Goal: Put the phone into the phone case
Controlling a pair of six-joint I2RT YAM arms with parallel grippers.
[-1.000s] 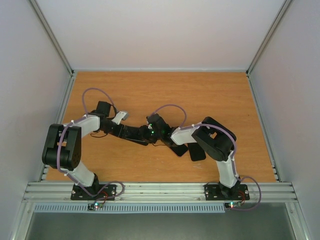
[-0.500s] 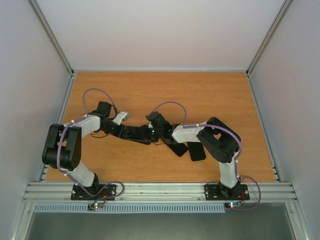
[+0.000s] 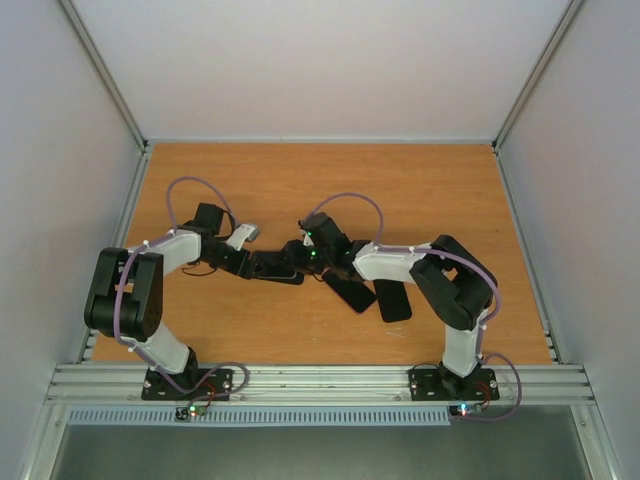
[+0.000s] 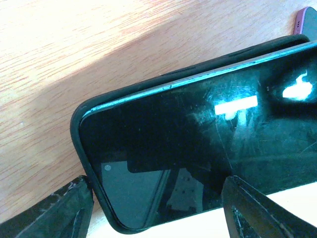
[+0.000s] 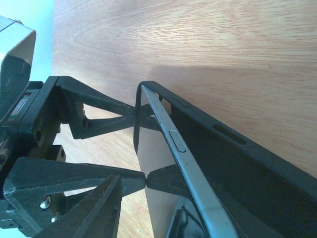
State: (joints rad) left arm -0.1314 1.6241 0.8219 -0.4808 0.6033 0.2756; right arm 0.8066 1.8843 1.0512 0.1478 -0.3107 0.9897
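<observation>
Wood table (image 3: pixel 300 190): left gripper (image 4: pixel 153 209) steadies phone case, phone half-seated in it (image 5: pixel 247 163).

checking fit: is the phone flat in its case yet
No, the phone is tilted, its side edge raised above the phone case.

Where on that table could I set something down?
Bare: the far half of the table, up to the back wall, and the near strip between the arm bases. Crowded: the middle, where both arms meet at the phone case, dark slabs beside.

Wooden table (image 3: pixel 300 190): phone case (image 3: pixel 272 267) centre; dark slab (image 3: pixel 350 293), second slab (image 3: pixel 393 302) alongside.
</observation>
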